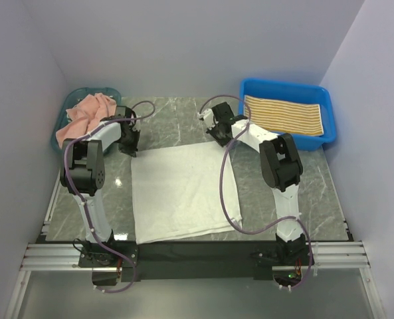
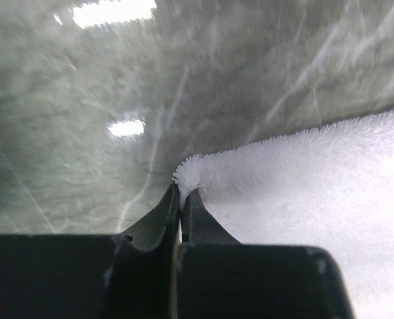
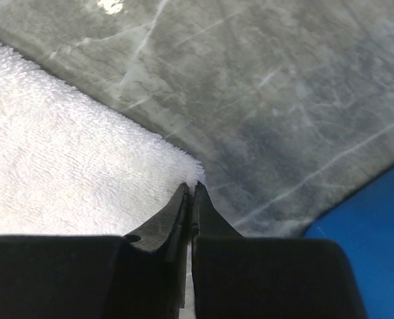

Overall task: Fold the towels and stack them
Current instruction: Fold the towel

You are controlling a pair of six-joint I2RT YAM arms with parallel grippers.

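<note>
Top external: pinching far corners of white towel (image 1: 183, 193) with left hand (image 1: 129, 143) and right hand (image 1: 216, 131), both clamped; lying nearward from both.

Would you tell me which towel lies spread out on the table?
The white towel, flat on the table; the pink towel sits crumpled in the teal basket, the yellow-striped towel in the blue bin.

Plain white towel (image 1: 183, 193), salmon pink towel (image 1: 87, 113), yellow-and-white striped towel (image 1: 283, 114), blue bin (image 1: 286, 86), grey veined table (image 1: 177, 119)
</note>
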